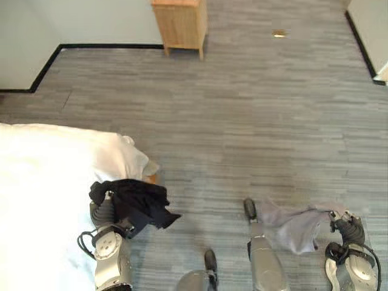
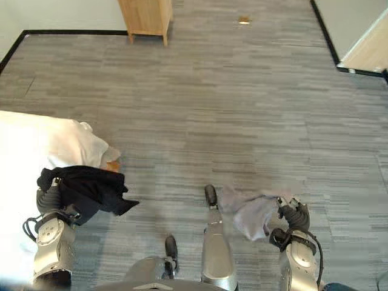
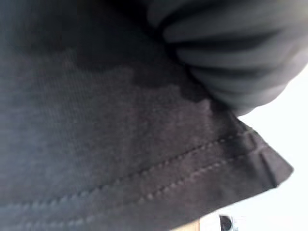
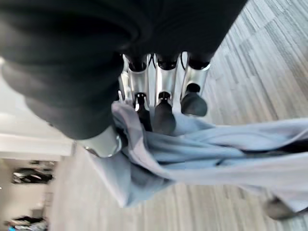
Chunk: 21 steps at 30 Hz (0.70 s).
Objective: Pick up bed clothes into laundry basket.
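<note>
Item one: my right hand [image 4: 159,103], fingers and thumb curled round a bunched fold of a pale lilac-grey soft cloth garment [image 2: 254,213]. It hangs from the hand, low above the grey striped plank floor [image 1: 254,115] at near right. Judged light, limp, easily slipping; held at a gathered bunch, which suits it better than an edge.

Item two: my left hand [image 1: 103,209], near left, draped by a black knit garment with stitched hem [image 1: 138,203]. Fingers hidden under the cloth; I cannot tell how they stand. Also soft and light; a loose corner dangles toward the floor and may snag.

Item three: white-sheeted bed [image 1: 42,182], left, just beside the black garment.

Item four: light wooden cabinet [image 1: 180,24], far.
</note>
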Available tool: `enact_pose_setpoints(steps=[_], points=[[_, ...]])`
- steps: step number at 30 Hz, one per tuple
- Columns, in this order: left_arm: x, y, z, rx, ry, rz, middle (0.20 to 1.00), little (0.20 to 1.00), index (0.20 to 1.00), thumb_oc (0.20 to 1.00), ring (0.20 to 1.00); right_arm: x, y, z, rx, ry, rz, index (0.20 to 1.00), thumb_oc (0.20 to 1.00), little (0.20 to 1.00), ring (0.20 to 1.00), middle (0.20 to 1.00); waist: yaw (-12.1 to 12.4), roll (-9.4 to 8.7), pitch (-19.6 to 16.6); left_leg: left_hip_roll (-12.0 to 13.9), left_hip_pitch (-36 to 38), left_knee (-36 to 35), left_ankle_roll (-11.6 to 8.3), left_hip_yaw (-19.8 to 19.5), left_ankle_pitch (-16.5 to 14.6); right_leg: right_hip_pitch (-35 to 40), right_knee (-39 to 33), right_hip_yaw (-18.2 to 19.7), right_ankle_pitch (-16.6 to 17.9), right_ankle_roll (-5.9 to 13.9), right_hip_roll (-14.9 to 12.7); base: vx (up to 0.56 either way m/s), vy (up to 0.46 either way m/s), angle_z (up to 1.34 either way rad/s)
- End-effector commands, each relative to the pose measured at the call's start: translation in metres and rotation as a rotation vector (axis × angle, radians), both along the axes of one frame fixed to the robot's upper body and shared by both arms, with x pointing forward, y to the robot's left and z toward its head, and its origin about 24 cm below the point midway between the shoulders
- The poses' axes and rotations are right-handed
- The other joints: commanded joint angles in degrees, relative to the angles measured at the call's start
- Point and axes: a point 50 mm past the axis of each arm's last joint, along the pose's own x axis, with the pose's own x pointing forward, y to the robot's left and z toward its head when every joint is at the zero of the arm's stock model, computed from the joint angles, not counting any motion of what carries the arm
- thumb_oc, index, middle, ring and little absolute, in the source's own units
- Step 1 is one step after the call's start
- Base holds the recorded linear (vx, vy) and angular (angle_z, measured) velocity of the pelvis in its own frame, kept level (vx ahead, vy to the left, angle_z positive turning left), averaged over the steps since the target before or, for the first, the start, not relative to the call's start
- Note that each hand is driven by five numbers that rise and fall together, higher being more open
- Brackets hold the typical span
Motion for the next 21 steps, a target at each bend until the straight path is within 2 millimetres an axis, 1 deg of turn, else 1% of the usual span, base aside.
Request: enact_pose_setpoints(steps=[1, 2, 3, 4, 5, 6, 7, 8, 9, 10, 11, 12, 13, 14, 16, 17, 18, 19, 20, 21], points=[[0.007, 0.026, 0.058, 0.216, -0.189, -0.003, 0.2, 0.2, 0.2, 0.2, 0.2, 0.026, -0.01, 0.042, -0.077, -0.236, 0.014, 0.2, 0.2, 0.2, 0.2, 0.2, -1.48, 0.91, -4.19, 13.64, 13.15, 1.89, -5.9, 1.23, 13.06, -0.21, 4.22, 2.41, 5.39, 0.0, 4.45, 0.89, -0.777, 0.25], [0.008, 0.018, 0.051, 0.138, -0.215, 0.001, 0.2, 0.2, 0.2, 0.2, 0.2, 0.028, -0.012, 0.045, -0.062, -0.265, 0.002, 0.2, 0.2, 0.2, 0.2, 0.2, -0.14, -1.42, -3.46, 15.62, 1.21, 26.13, -4.38, 3.15, 18.56, 6.58, 2.54, 0.56, 3.48, -4.13, 5.28, 0.3, -0.431, 0.44], [0.008, 0.018, 0.051, 0.138, -0.216, 0.001, 0.2, 0.2, 0.2, 0.2, 0.2, 0.028, -0.012, 0.045, -0.061, -0.266, 0.001, 0.2, 0.2, 0.2, 0.2, 0.2, -0.39, -1.46, -3.58, 15.57, 0.3, 26.92, -4.39, 2.67, 18.49, 6.3, 2.42, 0.31, 3.75, -4.2, 5.17, 0.46, -0.59, 0.49], [0.008, 0.015, 0.052, 0.114, -0.244, -0.003, 0.2, 0.2, 0.2, 0.2, 0.2, 0.028, -0.016, 0.046, -0.082, -0.26, -0.004, 0.2, 0.2, 0.2, 0.2, 0.2, 1.2, -2.39, -2.62, 14.45, -4.32, 34.33, -2.61, 1.77, 17.89, 9.16, 1.93, 0.01, 2.22, -5.92, 5.93, 0.37, -0.358, 0.49], [0.006, 0.018, 0.05, 0.106, -0.244, 0.0, 0.2, 0.2, 0.2, 0.2, 0.2, 0.026, -0.029, 0.045, -0.113, -0.223, -0.05, 0.2, 0.2, 0.2, 0.2, 0.2, 3.79, -3.2, -0.83, 11.65, -12.35, 36.01, -2.39, 1.39, 13.82, 13.81, 0.5, 0.35, 0.09, -6.48, 6.14, 0.71, -0.448, 0.19], [0.008, 0.015, 0.047, 0.064, -0.268, 0.007, 0.2, 0.2, 0.2, 0.2, 0.2, 0.028, -0.029, 0.049, -0.107, -0.245, -0.05, 0.2, 0.2, 0.2, 0.2, 0.2, 5.65, -3.24, -0.65, 9.46, -16.96, 31.47, -3.15, 2.86, 12.98, 17.73, -1.15, 0.47, -1.33, -6.28, 5.82, 0.55, -0.279, 0.31], [0.008, 0.015, 0.047, 0.064, -0.269, 0.007, 0.2, 0.2, 0.2, 0.2, 0.2, 0.028, -0.029, 0.049, -0.107, -0.245, -0.05, 0.2, 0.2, 0.2, 0.2, 0.2, 5.61, -3.45, -0.71, 9.2, -17.0, 31.16, -3.05, 2.96, 13.35, 17.59, -1.2, 0.45, -1.18, -6.25, 5.56, 0.66, -0.128, 0.28], [0.01, 0.014, 0.049, 0.045, -0.299, 0.008, 0.2, 0.2, 0.2, 0.2, 0.2, 0.028, -0.031, 0.049, -0.103, -0.249, -0.054, 0.2, 0.2, 0.2, 0.2, 0.2, 7.31, -3.14, -1.21, 7.72, -18.52, 21.65, -3.87, 5.22, 14.3, 21.21, -2.48, 0.83, -2.83, -5.82, 5.65, 0.58, -0.012, 0.21], [0.011, 0.013, 0.051, 0.048, -0.312, 0.007, 0.2, 0.2, 0.2, 0.2, 0.2, 0.029, -0.031, 0.049, -0.105, -0.248, -0.055, 0.2, 0.2, 0.2, 0.2, 0.2, 8.58, -2.31, -1.59, 5.76, -19.19, 13.02, -4.15, 6.24, 15.07, 23.24, -3.02, 1.48, -4.26, -5.6, 6.67, 0.8, 0.004, -0.2], [0.01, 0.013, 0.052, 0.042, -0.319, 0.002, 0.2, 0.2, 0.2, 0.2, 0.2, 0.029, -0.031, 0.048, -0.106, -0.241, -0.045, 0.2, 0.2, 0.2, 0.2, 0.2, 9.79, -2.0, -2.07, 4.08, -18.19, 6.06, -4.2, 6.42, 16.65, 25.07, -3.27, 2.22, -5.31, -5.42, 7.02, 0.67, 0.072, -0.38], [0.011, 0.012, 0.053, 0.04, -0.328, 0.0, 0.2, 0.2, 0.2, 0.2, 0.2, 0.03, -0.03, 0.046, -0.104, -0.233, -0.034, 0.2, 0.2, 0.2, 0.2, 0.2, 10.82, -1.43, -2.44, 2.41, -17.76, -0.79, -4.14, 5.72, 18.43, 26.72, -3.36, 3.4, -6.56, -5.45, 7.72, 0.63, 0.075, -0.45], [0.009, 0.013, 0.054, 0.046, -0.332, 0.003, 0.2, 0.2, 0.2, 0.2, 0.2, 0.031, -0.03, 0.048, -0.111, -0.235, -0.023, 0.2, 0.2, 0.2, 0.2, 0.2, 11.86, -0.61, -3.1, 1.68, -18.23, -5.67, -4.16, 4.51, 19.85, 27.99, -3.36, 4.64, -7.48, -5.53, 8.64, 0.64, 0.084, -0.5], [0.009, 0.013, 0.055, 0.054, -0.333, 0.004, 0.2, 0.2, 0.2, 0.2, 0.2, 0.033, -0.032, 0.049, -0.124, -0.23, -0.015, 0.2, 0.2, 0.2, 0.2, 0.2, 12.6, -0.16, -3.69, 1.09, -18.85, -9.7, -4.6, 4.3, 21.26, 29.72, -3.36, 5.53, -8.77, -5.6, 8.97, 0.42, 0.05, -0.66], [0.009, 0.013, 0.055, 0.053, -0.333, 0.003, 0.2, 0.2, 0.2, 0.2, 0.2, 0.033, -0.032, 0.049, -0.125, -0.23, -0.016, 0.2, 0.2, 0.2, 0.2, 0.2, 12.66, -0.3, -3.72, 0.87, -18.34, -10.55, -4.58, 4.43, 21.6, 29.81, -3.36, 5.57, -8.94, -5.57, 8.74, 0.38, 0.031, -0.76], [0.006, 0.015, 0.057, 0.08, -0.323, 0.002, 0.2, 0.2, 0.2, 0.2, 0.2, 0.035, -0.034, 0.051, -0.138, -0.225, -0.007, 0.2, 0.2, 0.2, 0.2, 0.2, 13.1, -0.22, -4.65, 1.37, -18.83, -9.74, -5.47, 6.52, 23.26, 31.91, -3.36, 6.54, -10.0, -5.79, 9.02, 0.51, 0.091, -0.48], [0.003, 0.019, 0.063, 0.106, -0.331, 0.01, 0.2, 0.2, 0.2, 0.2, 0.2, 0.039, -0.025, 0.056, -0.135, -0.251, 0.03, 0.2, 0.2, 0.2, 0.2, 0.2, 13.64, -0.81, -5.96, 1.54, -17.76, -5.38, -4.36, 7.27, 21.92, 34.21, -3.36, 7.67, -11.41, -5.34, 7.55, 0.65, 0.179, -0.09], [0.001, 0.022, 0.062, 0.111, -0.326, 0.019, 0.2, 0.2, 0.2, 0.2, 0.2, 0.038, -0.023, 0.055, -0.133, -0.25, 0.031, 0.2, 0.2, 0.2, 0.2, 0.2, 13.81, -1.17, -6.6, 1.57, -17.51, -4.55, -3.87, 7.28, 21.66, 34.42, -3.27, 7.73, -10.81, -4.96, 6.62, 0.49, 0.15, -0.4], [0.0, 0.022, 0.062, 0.112, -0.325, 0.019, 0.2, 0.2, 0.2, 0.2, 0.2, 0.037, -0.023, 0.054, -0.132, -0.249, 0.031, 0.2, 0.2, 0.2, 0.2, 0.2, 13.8, -1.33, -6.67, 1.46, -17.54, -4.43, -3.84, 7.33, 21.54, 34.48, -3.33, 7.71, -10.87, -4.92, 6.48, 0.42, 0.157, -0.94], [0.0, 0.026, 0.058, 0.119, -0.289, 0.037, 0.2, 0.2, 0.2, 0.2, 0.2, 0.039, -0.018, 0.05, -0.106, -0.254, 0.026, 0.2, 0.2, 0.2, 0.2, 0.2, 14.06, -3.19, -7.44, 0.65, -15.19, -4.41, -2.78, 8.32, 19.74, 31.46, 7.67, 6.69, -7.04, -1.49, 4.07, 0.3, 0.116, -1.44], [0.0, 0.026, 0.059, 0.12, -0.29, 0.037, 0.2, 0.2, 0.2, 0.2, 0.2, 0.039, -0.017, 0.051, -0.105, -0.255, 0.026, 0.2, 0.2, 0.2, 0.2, 0.2, 14.41, -3.05, -7.65, 1.03, -15.45, -4.57, -2.82, 8.57, 20.02, 30.83, 7.94, 7.09, -6.9, -1.53, 4.33, 0.43, 0.157, -1.02]])
